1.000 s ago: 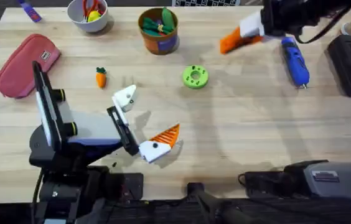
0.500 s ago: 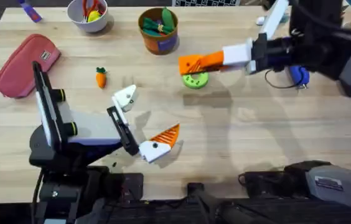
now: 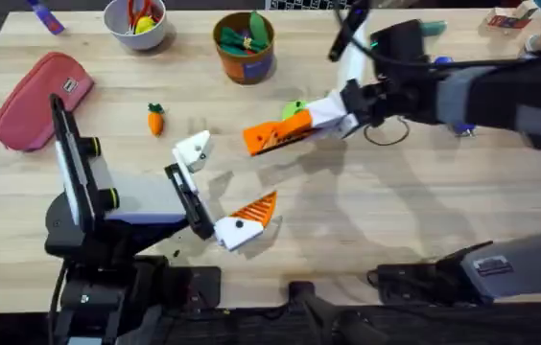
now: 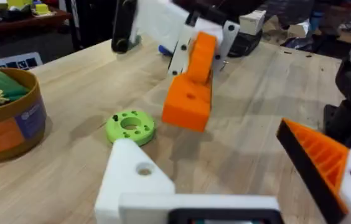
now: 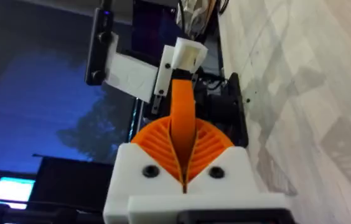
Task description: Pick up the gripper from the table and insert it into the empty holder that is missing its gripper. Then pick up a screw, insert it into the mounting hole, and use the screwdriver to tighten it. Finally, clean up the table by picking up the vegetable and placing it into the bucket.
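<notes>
Bright even overhead light, soft shadows on the table (image 3: pixel 424 192); right-wrist background dim.

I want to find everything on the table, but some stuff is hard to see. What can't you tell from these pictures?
- Screwdriver: overhead, the right arm covers nearly all of it, only a blue bit shows.
- Green ring: overhead, half hidden behind the orange gripper; clear in the left wrist view.
- Bucket: left wrist view, cut off by the edge.
- White bowl: overhead, contents too small to name.
</notes>
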